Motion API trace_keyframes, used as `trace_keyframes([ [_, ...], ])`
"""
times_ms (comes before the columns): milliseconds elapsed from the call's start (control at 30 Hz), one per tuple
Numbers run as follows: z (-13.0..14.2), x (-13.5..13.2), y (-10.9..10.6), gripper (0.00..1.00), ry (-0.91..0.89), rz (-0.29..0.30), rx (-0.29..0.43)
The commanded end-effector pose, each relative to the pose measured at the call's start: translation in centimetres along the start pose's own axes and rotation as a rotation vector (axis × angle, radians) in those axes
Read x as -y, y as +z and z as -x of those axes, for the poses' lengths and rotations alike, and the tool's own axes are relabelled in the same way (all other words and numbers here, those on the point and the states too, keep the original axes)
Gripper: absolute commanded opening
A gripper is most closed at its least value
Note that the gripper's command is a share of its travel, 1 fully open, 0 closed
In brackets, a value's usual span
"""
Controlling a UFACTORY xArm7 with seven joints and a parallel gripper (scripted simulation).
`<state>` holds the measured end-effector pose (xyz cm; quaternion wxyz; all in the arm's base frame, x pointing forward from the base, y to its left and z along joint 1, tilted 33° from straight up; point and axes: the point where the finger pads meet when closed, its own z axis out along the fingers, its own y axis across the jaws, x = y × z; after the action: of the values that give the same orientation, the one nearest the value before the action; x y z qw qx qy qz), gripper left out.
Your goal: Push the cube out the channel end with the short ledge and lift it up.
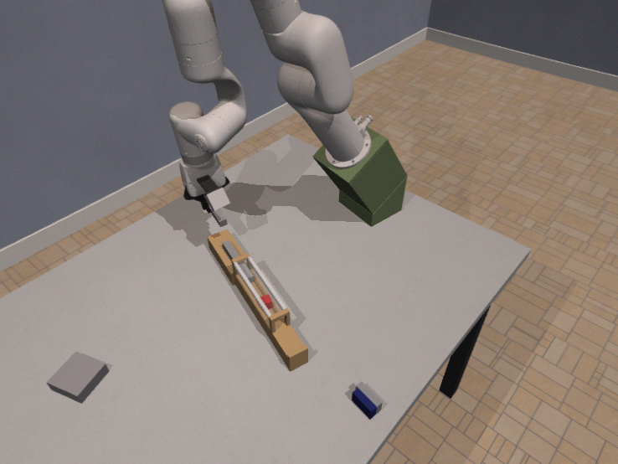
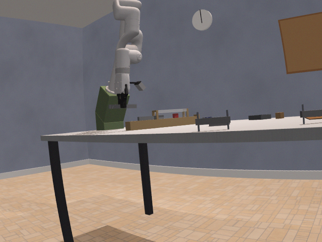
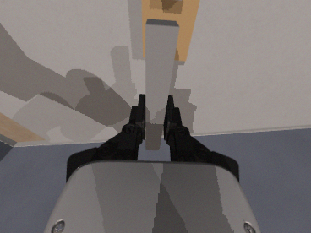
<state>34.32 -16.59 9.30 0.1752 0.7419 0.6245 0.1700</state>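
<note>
A long wooden channel [image 1: 286, 344] [image 2: 161, 122] [image 3: 191, 17] lies across the middle of the table, with white rails over its middle part. The small red cube [image 1: 266, 301] [image 2: 175, 115] sits inside it, under the rails, nearer the end closest to the top camera. A grey piece [image 1: 230, 248] lies in the channel's far end. My gripper [image 1: 213, 208] [image 2: 122, 102] [image 3: 155, 105] hangs just beyond that far end, above the table. It is shut on a thin grey stick [image 1: 220, 218] [image 2: 131, 105] [image 3: 160, 59], held level and pointing along the channel.
The green arm base [image 1: 372, 182] [image 2: 106, 109] stands at the table's back. A flat grey slab [image 1: 79, 375] lies at the front left, and a blue block [image 1: 365, 400] near the front right edge. In the exterior view a dark rack [image 2: 212, 120], a dark block [image 2: 259, 116] and a brown cube [image 2: 279, 115] stand on the table.
</note>
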Motion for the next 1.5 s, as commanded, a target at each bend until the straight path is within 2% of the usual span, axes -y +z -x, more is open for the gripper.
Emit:
trace_keyframes([
  [0,0.3,-0.2,0.0,0.0,-0.004,0.083,-0.038],
  [267,0.3,-0.3,0.3,0.0,-0.004,0.083,-0.038],
  [500,0.3,-0.4,1.4,0.0,-0.004,0.083,-0.039],
  [667,0.2,-0.6,3.3,0.0,-0.004,0.083,-0.039],
  [1100,0.2,-0.7,4.5,0.0,-0.004,0.083,-0.039],
  [1467,0.1,-0.9,6.4,0.0,-0.004,0.083,-0.039],
])
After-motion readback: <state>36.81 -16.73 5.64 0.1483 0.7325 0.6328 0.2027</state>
